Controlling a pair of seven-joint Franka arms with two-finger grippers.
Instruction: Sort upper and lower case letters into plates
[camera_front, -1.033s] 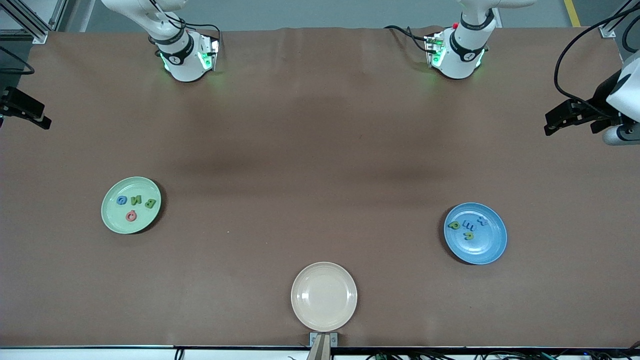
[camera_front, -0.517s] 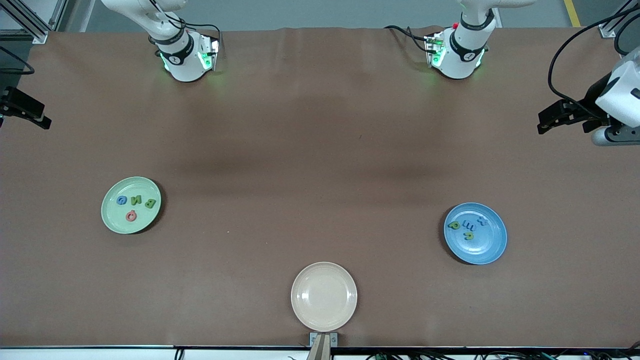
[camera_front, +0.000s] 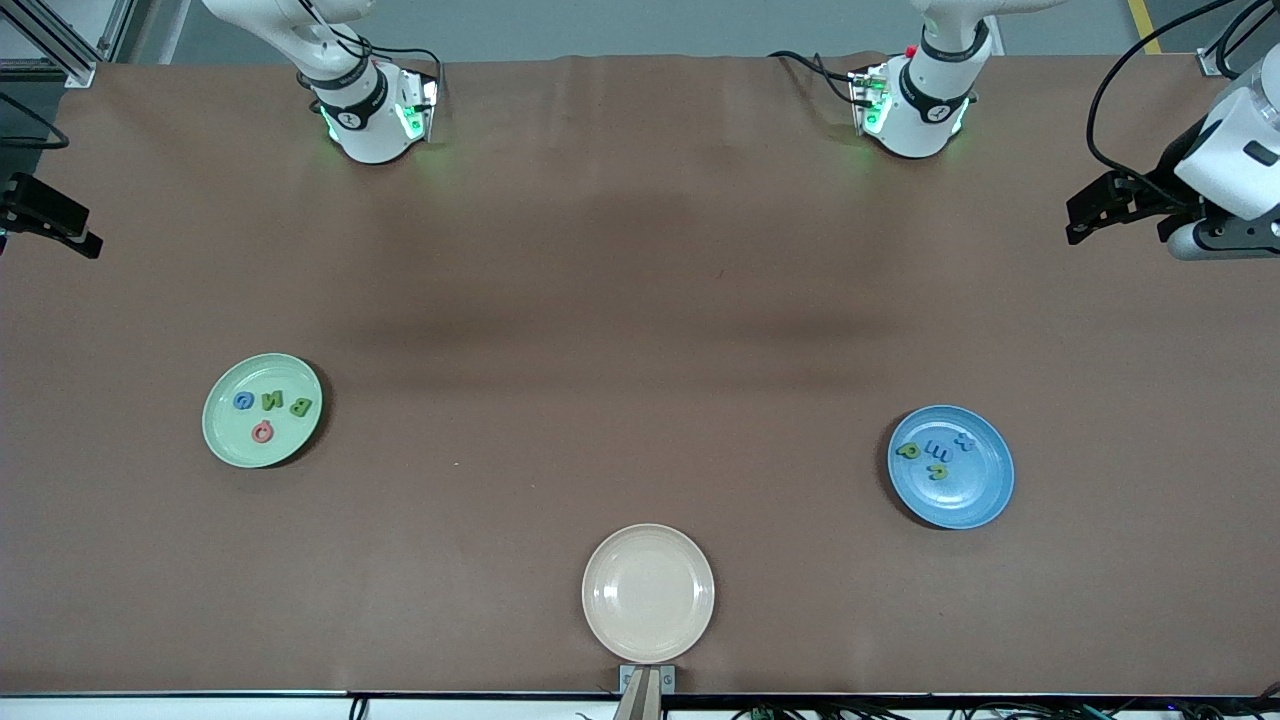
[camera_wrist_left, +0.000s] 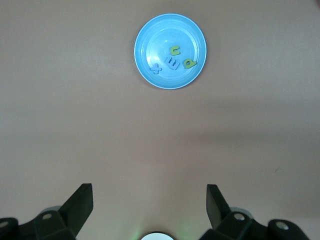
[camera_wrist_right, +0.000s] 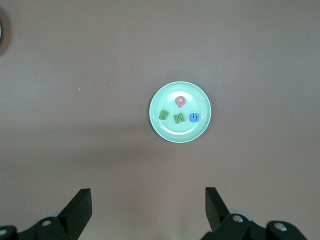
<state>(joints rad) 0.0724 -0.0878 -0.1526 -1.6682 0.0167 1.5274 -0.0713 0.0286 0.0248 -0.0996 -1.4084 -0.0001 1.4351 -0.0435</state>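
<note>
Now both the left gripper (camera_wrist_left: 149, 205) and right gripper (camera_wrist_right: 148, 207) hung open, holding nothing; the letters (camera_front: 271, 412) looked light and stiff, easiest pinched by their sides.

Table cover (camera_front: 640, 300): matt brown, cloth-like, faint creases upper centre. My plates, light green plate (camera_front: 230, 440) and blue plate (camera_front: 975, 500): smooth glossy plastic. Beige plate (camera_front: 648, 560): same sheen. Letters (camera_front: 272, 405): matt, foam-like.
</note>
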